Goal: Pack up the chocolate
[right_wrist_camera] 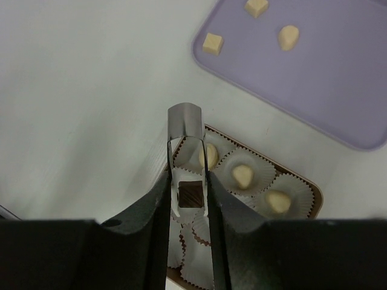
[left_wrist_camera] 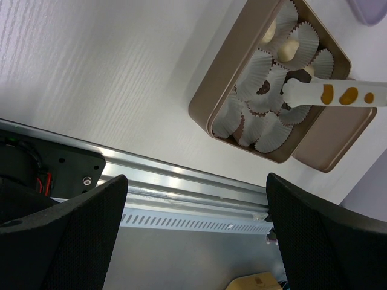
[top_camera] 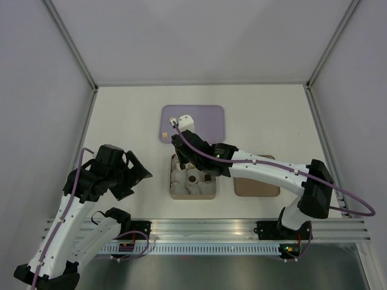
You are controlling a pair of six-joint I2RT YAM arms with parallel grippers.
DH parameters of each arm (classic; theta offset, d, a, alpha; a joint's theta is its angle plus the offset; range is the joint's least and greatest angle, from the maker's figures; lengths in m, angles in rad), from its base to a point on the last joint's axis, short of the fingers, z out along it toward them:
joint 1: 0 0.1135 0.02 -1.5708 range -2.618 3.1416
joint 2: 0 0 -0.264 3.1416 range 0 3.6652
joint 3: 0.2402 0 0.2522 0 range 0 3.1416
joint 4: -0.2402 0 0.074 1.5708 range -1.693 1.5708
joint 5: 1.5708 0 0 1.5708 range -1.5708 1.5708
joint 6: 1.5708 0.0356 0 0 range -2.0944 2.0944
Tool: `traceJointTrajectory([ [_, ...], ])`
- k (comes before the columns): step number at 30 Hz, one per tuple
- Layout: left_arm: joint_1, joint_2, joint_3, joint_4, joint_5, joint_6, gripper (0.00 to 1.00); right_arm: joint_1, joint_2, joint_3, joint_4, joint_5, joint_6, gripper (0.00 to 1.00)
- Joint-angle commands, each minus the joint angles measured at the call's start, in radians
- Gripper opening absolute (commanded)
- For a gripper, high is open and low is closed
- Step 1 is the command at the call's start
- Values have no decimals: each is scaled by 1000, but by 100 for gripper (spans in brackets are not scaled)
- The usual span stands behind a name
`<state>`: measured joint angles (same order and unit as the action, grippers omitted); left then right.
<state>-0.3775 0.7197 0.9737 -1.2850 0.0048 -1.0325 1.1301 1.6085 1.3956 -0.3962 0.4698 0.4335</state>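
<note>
1. One tan cube of chocolate (top_camera: 164, 134) on the purple tray (top_camera: 208, 118), seen from above; more pieces down in the box (top_camera: 192, 197) under the right arm. Judged tiny, light and rigid, yet easily scuffed and slick against metal. Best pinched gently across two flat opposite sides. Well apart on the left, the left gripper (top_camera: 136, 172).
2. From the left wrist: left gripper (left_wrist_camera: 196, 181) spread wide on nothing, far from every piece. Inside the box (left_wrist_camera: 208, 103), pale pieces (left_wrist_camera: 290, 49) seated in paper cups (left_wrist_camera: 269, 136). White tongs (left_wrist_camera: 335, 94) reaching in toward a dark piece (left_wrist_camera: 264, 89).
3. From the right wrist: right gripper (right_wrist_camera: 189, 181) clamped tight on the tongs (right_wrist_camera: 184, 121), with a dark piece (right_wrist_camera: 192, 194), ridged on top, lodged squarely between the blades over the paper cups (right_wrist_camera: 300, 188). Cannot tell whether lifted or resting in a cup. Three pale pieces (right_wrist_camera: 212, 43) lying loose on the purple tray (right_wrist_camera: 338, 90), well beyond the blades.
</note>
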Motion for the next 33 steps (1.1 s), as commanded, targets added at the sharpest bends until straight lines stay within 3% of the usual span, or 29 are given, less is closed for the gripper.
traceJointTrajectory([
  [1,-3,-14,7,-4,8,2,100,7,24,-6,89,32,25,21],
  [33,-4,-81,-47,-2,7,-17,100,62,146,-47,155,98,74,22],
])
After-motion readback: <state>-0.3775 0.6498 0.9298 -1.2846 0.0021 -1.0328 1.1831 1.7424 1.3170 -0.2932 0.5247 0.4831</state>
